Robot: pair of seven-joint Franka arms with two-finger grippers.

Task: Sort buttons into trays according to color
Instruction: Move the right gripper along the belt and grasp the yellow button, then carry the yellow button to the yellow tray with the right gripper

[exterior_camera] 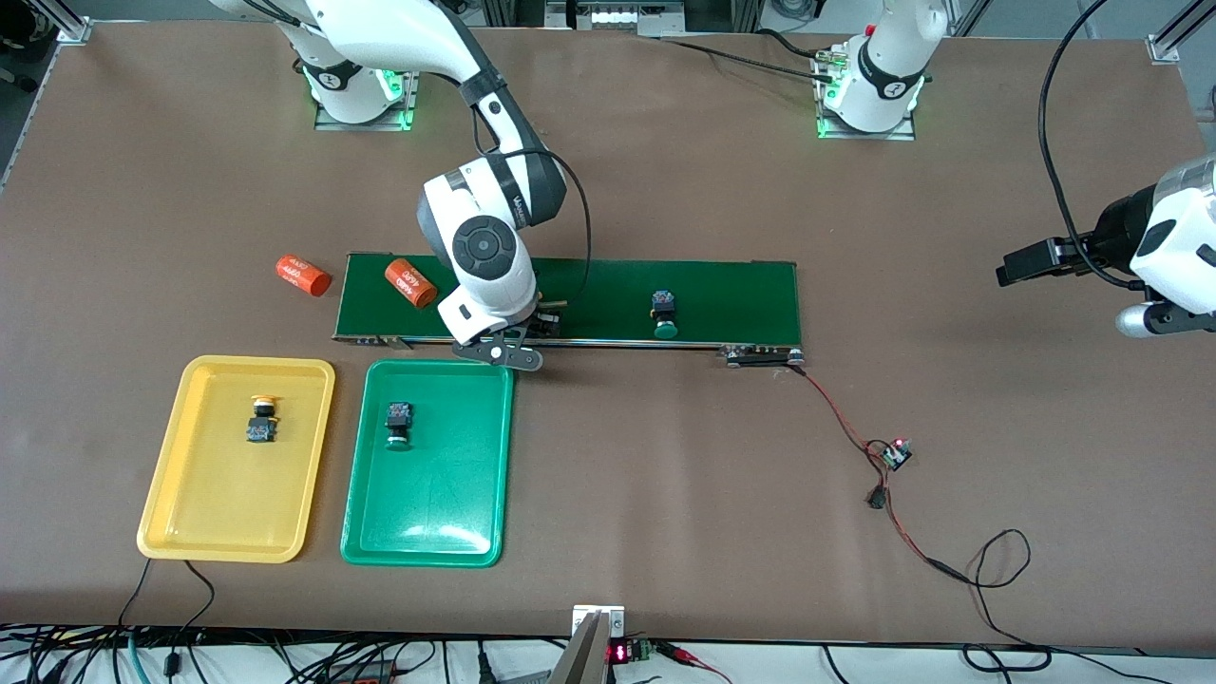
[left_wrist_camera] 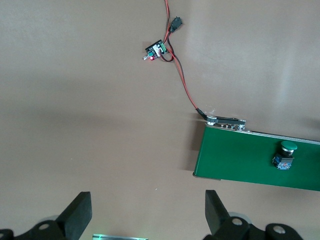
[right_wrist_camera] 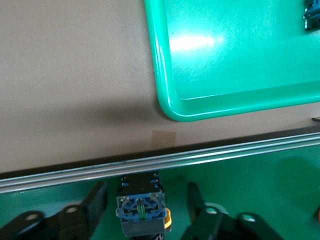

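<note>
My right gripper (exterior_camera: 535, 325) is down on the dark-green conveyor belt (exterior_camera: 589, 299). In the right wrist view it (right_wrist_camera: 146, 202) is open and straddles a yellow-orange button (right_wrist_camera: 142, 207), with a gap on each side. A green button (exterior_camera: 664, 315) lies on the belt toward the left arm's end and shows in the left wrist view (left_wrist_camera: 285, 155). The yellow tray (exterior_camera: 228, 494) holds a yellow-orange button (exterior_camera: 261, 418). The green tray (exterior_camera: 446, 494) holds a green button (exterior_camera: 398, 425). My left gripper (left_wrist_camera: 147, 205) is open and empty over bare table, where the left arm waits.
Two orange cylinders with white print: one (exterior_camera: 410, 283) on the belt at the right arm's end, one (exterior_camera: 302, 275) on the table beside it. A small circuit board (exterior_camera: 895, 453) with red and black wires lies toward the left arm's end, nearer the camera than the belt.
</note>
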